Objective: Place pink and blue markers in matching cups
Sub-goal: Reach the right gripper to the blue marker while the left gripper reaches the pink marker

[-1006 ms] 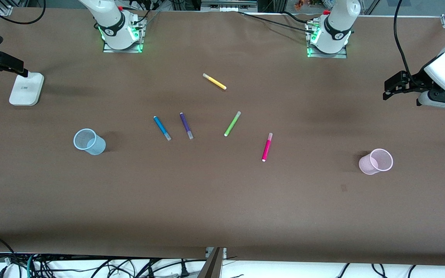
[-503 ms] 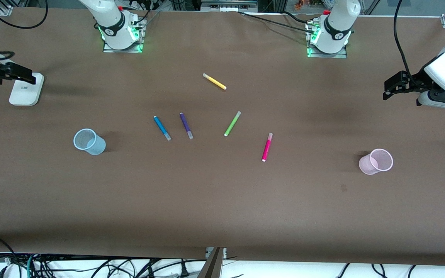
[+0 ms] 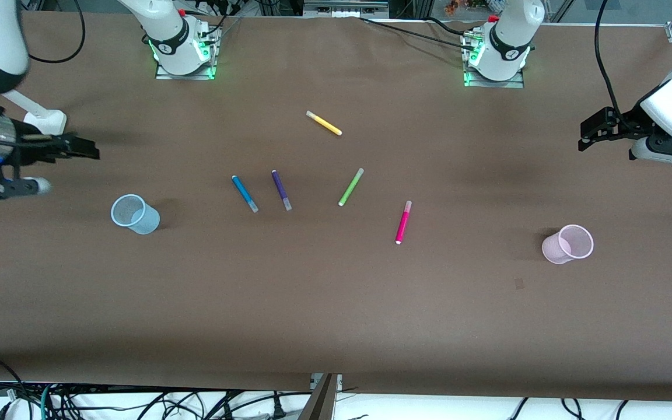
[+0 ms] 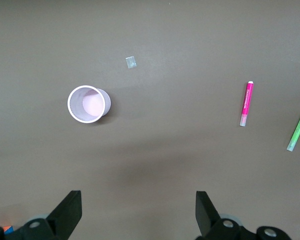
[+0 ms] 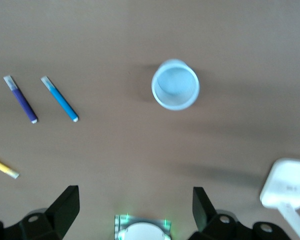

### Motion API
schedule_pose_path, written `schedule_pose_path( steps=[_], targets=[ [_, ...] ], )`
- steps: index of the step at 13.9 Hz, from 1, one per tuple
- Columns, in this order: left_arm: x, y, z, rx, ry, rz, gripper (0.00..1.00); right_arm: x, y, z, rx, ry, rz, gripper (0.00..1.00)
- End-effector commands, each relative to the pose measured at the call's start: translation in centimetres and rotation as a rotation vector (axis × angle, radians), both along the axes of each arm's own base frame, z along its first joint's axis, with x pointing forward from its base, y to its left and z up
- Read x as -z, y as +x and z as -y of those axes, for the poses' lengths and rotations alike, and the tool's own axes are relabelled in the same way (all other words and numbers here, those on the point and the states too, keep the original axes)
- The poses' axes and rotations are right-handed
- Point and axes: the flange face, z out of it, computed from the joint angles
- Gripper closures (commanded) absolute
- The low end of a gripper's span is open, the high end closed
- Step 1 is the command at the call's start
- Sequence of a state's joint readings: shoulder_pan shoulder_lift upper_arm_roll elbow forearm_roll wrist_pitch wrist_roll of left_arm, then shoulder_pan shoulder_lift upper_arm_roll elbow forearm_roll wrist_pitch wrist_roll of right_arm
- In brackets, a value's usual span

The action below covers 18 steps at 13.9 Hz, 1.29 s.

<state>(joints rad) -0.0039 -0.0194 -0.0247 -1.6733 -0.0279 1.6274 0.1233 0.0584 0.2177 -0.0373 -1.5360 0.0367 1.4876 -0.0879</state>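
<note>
The pink marker (image 3: 403, 222) lies mid-table, and the left wrist view shows it too (image 4: 246, 104). The blue marker (image 3: 244, 193) lies beside the purple one (image 3: 281, 190); it also shows in the right wrist view (image 5: 59, 99). The pale blue cup (image 3: 135, 214) stands toward the right arm's end (image 5: 175, 85). The pale pink cup (image 3: 568, 244) stands toward the left arm's end (image 4: 89, 104). My right gripper (image 3: 82, 153) is open and empty over the table by the blue cup (image 5: 135, 207). My left gripper (image 3: 590, 137) waits open and empty at its end (image 4: 137, 210).
A green marker (image 3: 350, 186) and a yellow marker (image 3: 324, 123) lie mid-table. A white stand (image 3: 44, 119) sits at the right arm's end, partly hidden by that arm. A small patch (image 3: 518, 284) marks the table near the pink cup.
My right arm has swung in from the table's end, so its gripper is now over the table near the blue cup. The left arm, markers and cups have not moved.
</note>
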Motion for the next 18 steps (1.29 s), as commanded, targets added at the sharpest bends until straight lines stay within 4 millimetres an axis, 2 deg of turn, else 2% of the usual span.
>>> schedule_pose_path(
  steps=[1, 2, 5, 6, 7, 8, 9, 11, 13, 14, 15, 16, 17, 18],
  targets=[
    [-0.2, -0.3, 0.1, 0.023, 0.014, -0.005, 0.00, 2.7, 1.8, -3.7, -0.044, 0.000, 0.010, 0.00],
    [0.3, 0.0, 0.8, 0.035, 0.011, -0.006, 0.00, 4.1, 2.3, -4.9, -0.058, -0.002, 0.007, 0.00],
    [3.8, 2.6, 2.1, 0.009, -0.126, 0.012, 0.00, 7.6, 3.5, -8.1, -0.104, -0.004, 0.016, 0.00],
    [5.9, 3.8, 3.4, 0.019, -0.127, 0.018, 0.00, 8.6, 3.7, -9.1, -0.121, -0.002, 0.021, 0.00],
    [8.4, 5.0, 5.8, 0.031, -0.131, 0.030, 0.00, 9.5, 3.8, -10.5, -0.144, -0.002, 0.025, 0.00],
    [10.4, 5.8, 6.8, 0.016, -0.133, 0.046, 0.00, 10.5, 4.0, -11.8, -0.161, -0.002, 0.033, 0.00],
    [12.6, 6.1, 8.4, 0.033, -0.137, 0.041, 0.00, 11.5, 4.2, -13.3, -0.181, 0.000, 0.045, 0.00],
    [16.2, 6.8, 10.8, 0.052, -0.140, 0.027, 0.00, 14.0, 4.7, -14.7, -0.201, 0.002, 0.056, 0.00],
    [20.7, 6.8, 14.0, 0.048, -0.126, 0.019, 0.00, 17.4, 4.8, -17.3, -0.274, 0.012, 0.061, 0.00],
    [23.7, 5.9, 16.5, 0.049, -0.108, 0.021, 0.00, 19.1, 4.9, -18.2, -0.316, 0.020, 0.068, 0.00],
    [25.6, 4.9, 18.1, 0.044, -0.100, 0.041, 0.00, 20.2, 4.9, -19.1, -0.334, 0.022, 0.074, 0.00],
    [27.5, 3.7, 19.5, 0.044, -0.098, 0.045, 0.00, 21.2, 4.5, -20.8, -0.360, 0.021, 0.076, 0.00],
    [28.8, 2.5, 21.5, 0.065, -0.089, 0.045, 0.00, 22.0, 4.2, -22.2, -0.381, 0.021, 0.082, 0.00],
    [30.2, 1.9, 22.7, 0.070, -0.068, 0.034, 0.00, 22.7, 3.9, -23.0, -0.393, 0.019, 0.084, 0.00]
  ],
)
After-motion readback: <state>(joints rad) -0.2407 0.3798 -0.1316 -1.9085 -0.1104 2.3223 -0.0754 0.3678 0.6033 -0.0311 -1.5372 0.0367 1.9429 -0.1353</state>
